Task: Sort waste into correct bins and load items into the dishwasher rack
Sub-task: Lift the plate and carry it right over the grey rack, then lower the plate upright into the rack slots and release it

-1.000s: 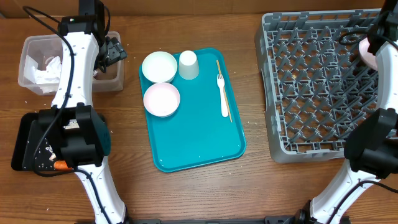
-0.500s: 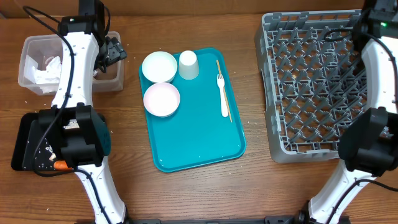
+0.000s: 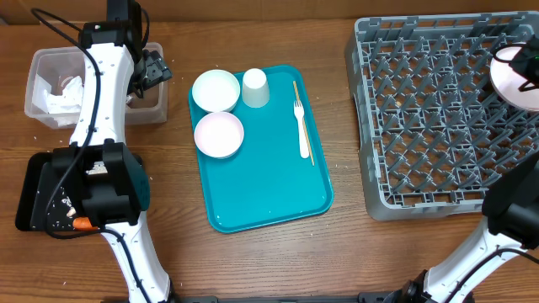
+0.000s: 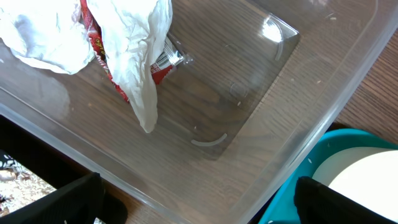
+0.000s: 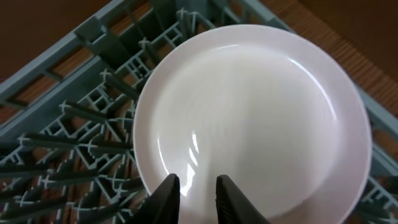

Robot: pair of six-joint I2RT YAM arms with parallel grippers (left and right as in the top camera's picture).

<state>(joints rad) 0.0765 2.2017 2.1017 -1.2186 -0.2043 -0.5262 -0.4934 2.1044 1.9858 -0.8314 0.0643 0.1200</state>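
- We see a brown wooden table (image 3: 337, 252), with the grey rack (image 3: 421, 126) at its far right corner.
- The plate (image 3: 509, 84) is over the pegs at the rack's right edge, face up.
- The right end effector (image 5: 194, 186) has its fingers close together over the plate; we cannot tell whether it grips.
- The left end effector (image 4: 198, 180) is spread wide over the clear tub (image 4: 261, 93).

On the table (image 3: 253, 261), the serving tray (image 3: 269, 185) sits centre: rear bowl (image 3: 216, 90) and front bowl (image 3: 219, 134) at its left, cup (image 3: 255, 87) beside them, fork (image 3: 301, 130) further right. To the right, the rack (image 3: 421, 126) has the plate (image 3: 515, 82) in it. Far left, napkins (image 3: 66, 91) lie in the tub (image 3: 35, 101), with the shallow tray (image 3: 27, 189) in front.
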